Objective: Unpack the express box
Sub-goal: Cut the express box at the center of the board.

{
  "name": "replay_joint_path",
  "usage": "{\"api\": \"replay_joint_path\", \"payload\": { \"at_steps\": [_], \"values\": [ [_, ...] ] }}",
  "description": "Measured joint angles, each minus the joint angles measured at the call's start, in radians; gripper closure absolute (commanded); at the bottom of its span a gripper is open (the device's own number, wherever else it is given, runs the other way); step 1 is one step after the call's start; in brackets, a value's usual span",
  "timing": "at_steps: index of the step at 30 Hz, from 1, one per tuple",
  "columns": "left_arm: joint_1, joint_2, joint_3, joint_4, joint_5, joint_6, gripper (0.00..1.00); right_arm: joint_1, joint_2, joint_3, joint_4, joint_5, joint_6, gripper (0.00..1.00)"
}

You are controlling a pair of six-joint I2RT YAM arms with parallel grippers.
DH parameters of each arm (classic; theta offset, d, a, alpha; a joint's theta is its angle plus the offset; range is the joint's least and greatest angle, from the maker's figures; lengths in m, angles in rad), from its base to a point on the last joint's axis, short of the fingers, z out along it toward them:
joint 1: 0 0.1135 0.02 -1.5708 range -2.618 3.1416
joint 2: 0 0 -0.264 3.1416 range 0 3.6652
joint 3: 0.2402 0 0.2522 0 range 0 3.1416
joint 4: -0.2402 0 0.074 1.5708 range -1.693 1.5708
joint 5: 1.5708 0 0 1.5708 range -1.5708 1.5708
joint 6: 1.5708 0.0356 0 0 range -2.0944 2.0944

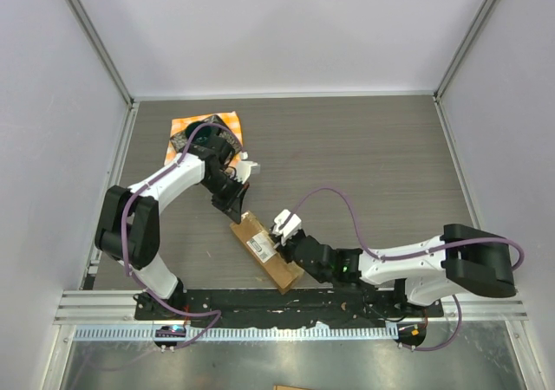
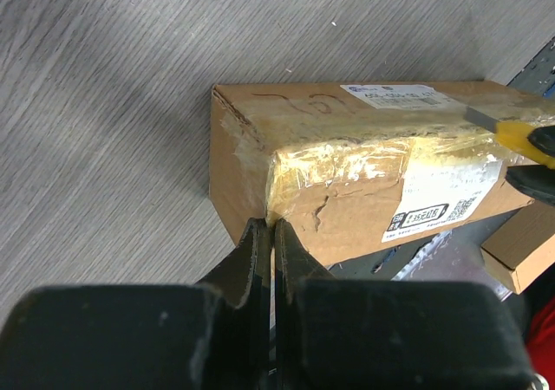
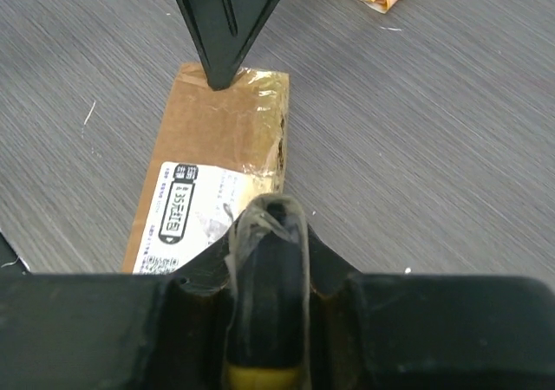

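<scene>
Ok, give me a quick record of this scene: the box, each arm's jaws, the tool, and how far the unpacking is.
express box: flat on the table, taped, flaps closed
shipping label: white, facing up
left gripper: jaws shut, tips at the box's taped end
right gripper: jaws shut on a yellow box cutter
blade: at the shiny tape on top
progress: not opened yet

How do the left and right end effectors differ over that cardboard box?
The left end effector is shut on nothing visible; the right end effector is shut on a yellow cutter. The left one's tips are at the express box's taped far end; the right one sits over the label end. Both are at the same box.
</scene>
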Motion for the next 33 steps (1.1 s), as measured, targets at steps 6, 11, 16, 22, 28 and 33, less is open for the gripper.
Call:
{"api": "replay_joint_path", "payload": {
  "at_steps": [6,11,16,22,28,33],
  "values": [
    [0.0,0.0,0.0,0.0,0.007,0.01,1.0,-0.085,0.08,0.029,0.106,-0.107,-0.043,0.99],
    [0.0,0.0,0.0,0.0,0.009,0.012,1.0,-0.126,0.134,0.071,0.164,-0.167,-0.063,0.99],
    [0.0,0.0,-0.001,0.0,0.01,0.016,1.0,-0.131,0.161,0.098,0.182,-0.185,-0.094,0.99],
    [0.0,0.0,-0.002,0.002,0.012,0.019,1.0,-0.132,0.163,0.121,0.214,-0.193,-0.12,0.99],
    [0.0,0.0,-0.003,0.002,0.014,0.019,1.0,-0.143,0.181,0.138,0.244,-0.21,-0.124,0.99],
    [0.0,0.0,-0.004,0.002,0.015,0.026,1.0,-0.166,0.23,0.139,0.251,-0.224,-0.124,0.99]
  ]
}}
